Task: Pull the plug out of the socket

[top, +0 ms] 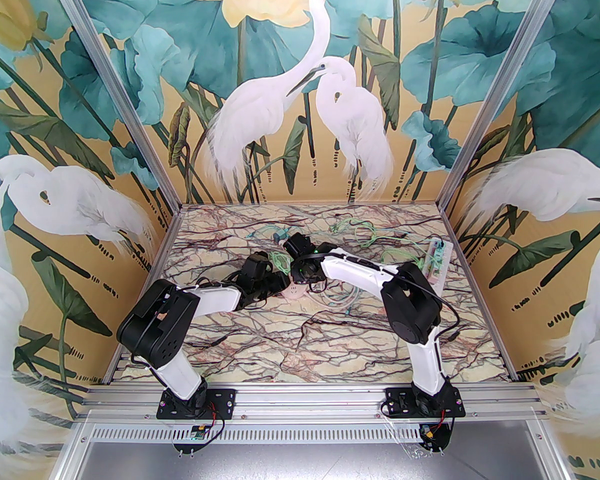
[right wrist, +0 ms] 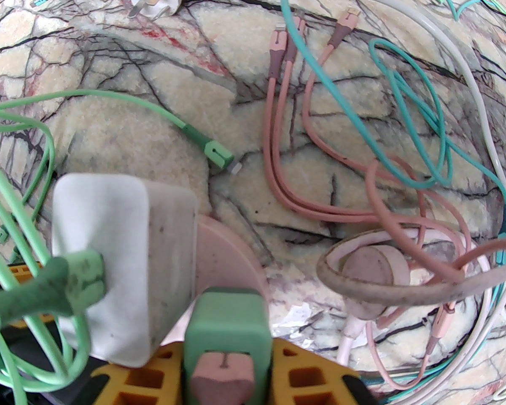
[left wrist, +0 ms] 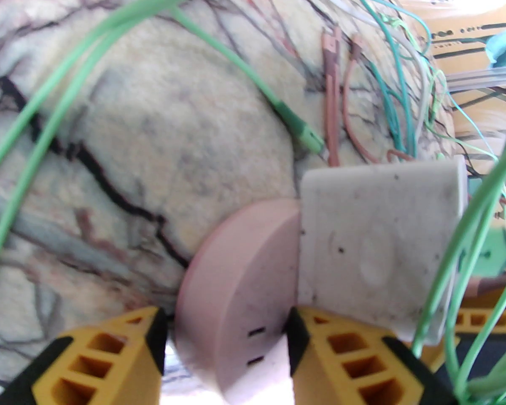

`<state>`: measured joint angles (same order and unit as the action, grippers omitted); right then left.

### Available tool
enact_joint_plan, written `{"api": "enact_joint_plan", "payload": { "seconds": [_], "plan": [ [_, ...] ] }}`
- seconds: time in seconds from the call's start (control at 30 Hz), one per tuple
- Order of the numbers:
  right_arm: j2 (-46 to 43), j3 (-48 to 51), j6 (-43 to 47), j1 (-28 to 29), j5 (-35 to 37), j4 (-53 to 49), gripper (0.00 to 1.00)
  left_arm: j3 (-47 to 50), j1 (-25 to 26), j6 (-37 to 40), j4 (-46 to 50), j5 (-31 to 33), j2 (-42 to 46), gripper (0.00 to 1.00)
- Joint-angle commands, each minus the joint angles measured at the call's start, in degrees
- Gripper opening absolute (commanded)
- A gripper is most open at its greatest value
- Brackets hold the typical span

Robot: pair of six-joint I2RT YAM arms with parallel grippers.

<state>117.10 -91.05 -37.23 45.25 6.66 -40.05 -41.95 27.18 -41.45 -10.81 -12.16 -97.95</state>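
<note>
Pink round socket (left wrist: 236, 276) at the marble table's (top: 330, 358) middle, left gripper (left wrist: 227, 323) clamped on its rim, right gripper (right wrist: 227, 352) pinching the green plug (right wrist: 227, 319) seated in it, white adapter (right wrist: 122, 247) just beside

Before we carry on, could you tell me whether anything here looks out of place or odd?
Yes: loose cables lie tangled across the table around the pink socket, and the white charger plugged into it is speckled with dirt.

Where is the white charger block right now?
In the right wrist view, lower left, the white charger block stands against the pink socket, beside the green plug.
</note>
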Motion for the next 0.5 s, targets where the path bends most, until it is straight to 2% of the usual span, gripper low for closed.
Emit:
{"api": "enact_joint_plan", "payload": {
  "seconds": [0.0, 0.17, 0.33, 0.4, 0.47],
  "plan": [
    [0.94, -2.66, 0.14, 1.42, -4.54, 3.57, 0.28, 0.75, 1.96, -0.83, -1.56, -9.99, -2.94, 0.53],
    [1.64, -3.10, 0.12, 1.42, -4.59, 3.38, 0.28, 0.99, 2.00, -0.17, 0.37, -9.23, -1.69, 0.54],
    [2.40, -4.49, 0.71, 1.70, -4.17, 2.32, 0.28, 1.79, 2.15, 0.06, 1.21, -9.15, -0.47, 0.59],
    [2.76, -5.35, 1.09, 1.95, -3.87, 1.46, 0.28, 1.09, 2.52, 0.22, 3.26, -7.66, -1.12, 0.55],
    [3.28, -6.36, 1.45, 2.25, -3.62, 0.48, 0.28, -0.12, 3.41, 0.27, 7.74, -3.34, -1.73, 0.46]
  ]
}}
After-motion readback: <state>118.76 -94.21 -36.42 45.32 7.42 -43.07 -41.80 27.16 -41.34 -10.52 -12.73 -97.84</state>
